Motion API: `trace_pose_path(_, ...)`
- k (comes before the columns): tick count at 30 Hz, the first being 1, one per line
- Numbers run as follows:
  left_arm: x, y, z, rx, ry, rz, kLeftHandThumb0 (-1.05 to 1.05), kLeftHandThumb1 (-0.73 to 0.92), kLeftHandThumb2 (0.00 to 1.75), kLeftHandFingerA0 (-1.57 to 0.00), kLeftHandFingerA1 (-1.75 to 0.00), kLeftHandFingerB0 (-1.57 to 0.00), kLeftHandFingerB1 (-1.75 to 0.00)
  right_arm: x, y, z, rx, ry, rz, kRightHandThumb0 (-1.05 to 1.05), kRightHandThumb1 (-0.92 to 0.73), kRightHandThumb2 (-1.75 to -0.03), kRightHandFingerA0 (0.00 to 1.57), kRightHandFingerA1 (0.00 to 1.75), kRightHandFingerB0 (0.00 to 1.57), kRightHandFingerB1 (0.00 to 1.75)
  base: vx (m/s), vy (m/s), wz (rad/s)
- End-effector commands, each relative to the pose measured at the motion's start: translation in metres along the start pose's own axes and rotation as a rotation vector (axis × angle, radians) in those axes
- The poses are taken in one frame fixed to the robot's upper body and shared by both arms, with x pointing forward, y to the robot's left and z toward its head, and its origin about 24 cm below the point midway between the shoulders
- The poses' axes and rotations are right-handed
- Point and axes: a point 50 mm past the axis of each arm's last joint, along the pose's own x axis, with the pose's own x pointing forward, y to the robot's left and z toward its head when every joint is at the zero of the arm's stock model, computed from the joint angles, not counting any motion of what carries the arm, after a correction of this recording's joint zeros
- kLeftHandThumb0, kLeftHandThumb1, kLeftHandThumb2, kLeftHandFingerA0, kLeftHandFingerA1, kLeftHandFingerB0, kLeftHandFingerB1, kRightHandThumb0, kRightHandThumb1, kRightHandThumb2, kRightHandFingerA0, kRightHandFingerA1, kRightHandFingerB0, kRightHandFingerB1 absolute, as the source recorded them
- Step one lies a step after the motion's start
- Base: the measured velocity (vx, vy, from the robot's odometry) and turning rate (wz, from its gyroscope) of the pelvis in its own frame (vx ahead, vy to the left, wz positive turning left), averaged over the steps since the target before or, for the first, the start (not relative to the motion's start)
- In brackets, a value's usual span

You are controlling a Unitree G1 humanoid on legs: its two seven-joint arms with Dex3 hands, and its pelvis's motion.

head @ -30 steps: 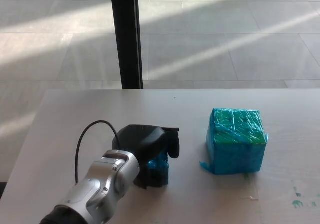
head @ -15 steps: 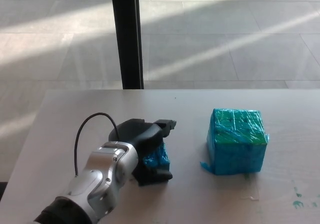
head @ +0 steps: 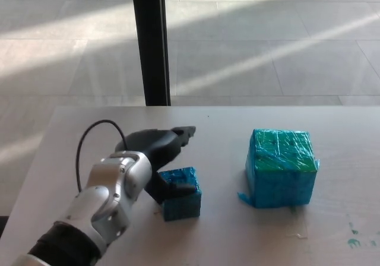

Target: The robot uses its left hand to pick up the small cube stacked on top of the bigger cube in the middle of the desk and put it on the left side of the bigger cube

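The small cube (head: pixel 181 193) sits flat on the table (head: pixel 237 242), left of the bigger cube (head: pixel 281 168) and a little nearer, with a clear strip of table between the two. It is wrapped in blue tape, with no long axis to speak of; it stands slightly turned, one vertical edge facing the near right. The bigger cube is blue-wrapped as well, its top showing green through the tape, and it rests square on the table with a loose flap of tape at its near left corner.

The left hand (head: pixel 159 159) reaches in from the near left, its silver forearm (head: pixel 101 203) low over the table and a black cable (head: pixel 89 141) looping up behind the wrist. The hand is spread wide and grasps nothing: the upper fingers (head: pixel 181 134) point right and away, lifted clear above the small cube, while the thumb (head: pixel 176 188) reaches across the cube's near top edge, seemingly touching it. Nothing stands between the cubes. Beyond the table's far edge a dark post (head: pixel 149 40) rises from a sunlit tiled floor (head: pixel 267 52).
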Motion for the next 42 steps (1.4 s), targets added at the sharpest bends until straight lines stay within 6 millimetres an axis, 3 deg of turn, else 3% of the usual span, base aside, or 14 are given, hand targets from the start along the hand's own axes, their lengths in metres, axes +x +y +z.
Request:
trace_pose_path(1,-0.011,0.034,-0.032,-0.059,0.080,0.097,-0.99,0.55,1.06,0.00,-0.27,0.00,-0.07,-0.001,-0.005,0.004,0.005,-0.022,-0.009,-0.43,-0.68,-0.61,0.55,0.61,0.44,0.36,0.00,0.000,0.00)
trace_pose_path(8,-0.053,0.068,-0.098,-0.143,0.212,0.231,-1.03,0.60,1.06,-0.02,-0.40,0.00,0.00,-0.003,-0.007,0.003,-0.002,-0.019,-0.016,-0.46,-0.68,-0.61,0.55,0.62,0.44,0.36,0.00,0.000,0.00)
trace_pose_path(9,-0.060,0.069,-0.109,-0.157,0.235,0.247,-1.01,0.59,1.07,-0.02,-0.36,0.00,0.00,-0.003,-0.008,0.003,0.000,-0.021,-0.014,-0.49,-0.54,-0.91,0.51,0.67,0.37,0.52,0.00,0.000,0.00)
trace_pose_path(18,-0.127,0.049,-0.212,-0.358,0.555,0.316,-0.95,0.56,1.01,-0.05,-0.38,-0.05,-0.11,-0.004,-0.009,0.001,0.011,-0.012,-0.018,-0.49,-0.54,-0.91,0.51,0.68,0.37,0.52,0.00,0.000,0.01)
trace_pose_path(27,-0.201,-0.016,-0.276,-0.459,0.798,0.260,-0.90,0.56,1.02,-0.02,-0.53,-0.01,-0.13,-0.003,-0.009,0.004,-0.005,-0.013,-0.019,-0.48,-0.56,-0.91,0.50,0.66,0.37,0.52,0.00,0.000,0.00)
trace_pose_path(28,-0.220,-0.044,-0.286,-0.522,0.881,0.232,-0.89,0.54,1.02,-0.02,-0.50,-0.01,-0.16,-0.003,-0.010,0.004,-0.010,-0.013,-0.023,-0.45,-0.71,-0.62,0.56,0.60,0.44,0.35,0.00,0.000,0.00)
trace_pose_path(30,-0.230,-0.063,-0.288,-0.536,0.921,0.209,-0.93,0.56,0.97,-0.10,-0.53,-0.04,-0.17,-0.003,-0.010,0.004,-0.001,-0.012,-0.027,-0.44,-0.70,-0.61,0.57,0.63,0.46,0.36,0.00,0.000,0.00)
trace_pose_path(31,-0.235,-0.075,-0.290,-0.527,0.941,0.171,-0.98,0.74,0.66,-0.25,-0.50,0.00,-0.24,-0.003,-0.010,0.005,0.006,-0.008,-0.024,-0.43,-0.71,-0.62,0.55,0.63,0.46,0.36,0.00,0.000,0.00)
trace_pose_path(33,-0.240,-0.098,-0.289,-0.577,0.962,0.123,-0.89,0.55,0.98,-0.31,-0.59,-0.04,-0.17,-0.003,-0.010,0.005,-0.012,-0.016,-0.022,-0.48,-0.56,-0.93,0.51,0.68,0.37,0.52,0.00,0.000,0.03)
trace_pose_path(36,-0.248,-0.136,-0.284,-0.679,1.019,0.046,-0.97,0.57,1.01,-0.50,-0.69,0.00,-0.14,-0.002,-0.008,0.006,-0.004,-0.019,-0.015,-0.47,-0.55,-0.93,0.52,0.69,0.38,0.53,0.00,0.000,0.00)
trace_pose_path(37,-0.248,-0.148,-0.280,-0.679,1.029,0.002,-0.98,0.76,0.63,-0.54,-0.63,0.00,-0.20,-0.001,-0.008,0.006,0.001,-0.017,-0.018,-0.44,-0.69,-0.61,0.56,0.63,0.47,0.36,0.00,0.000,0.00)
trace_pose_path(39,-0.249,-0.169,-0.273,-0.692,1.023,-0.105,-0.97,0.60,0.80,-0.30,-0.57,0.00,-0.13,-0.001,-0.009,0.006,0.005,-0.008,-0.017,-0.45,-0.70,-0.62,0.55,0.64,0.46,0.36,0.00,0.000,0.00)
trace_pose_path(41,-0.249,-0.175,-0.271,-0.684,1.026,-0.165,-0.96,0.74,0.62,-0.11,-0.46,0.00,-0.17,-0.001,-0.009,0.007,-0.002,-0.012,-0.013,-0.48,-0.56,-0.93,0.51,0.69,0.36,0.52,0.00,0.000,0.00)
trace_pose_path(42,-0.262,-0.185,-0.271,-0.707,1.064,-0.193,-0.95,0.55,0.99,-0.25,-0.76,-0.01,-0.08,-0.005,-0.004,-0.005,-0.010,0.010,-0.010,-0.46,-0.70,-0.61,0.56,0.64,0.45,0.36,0.00,0.000,0.00)
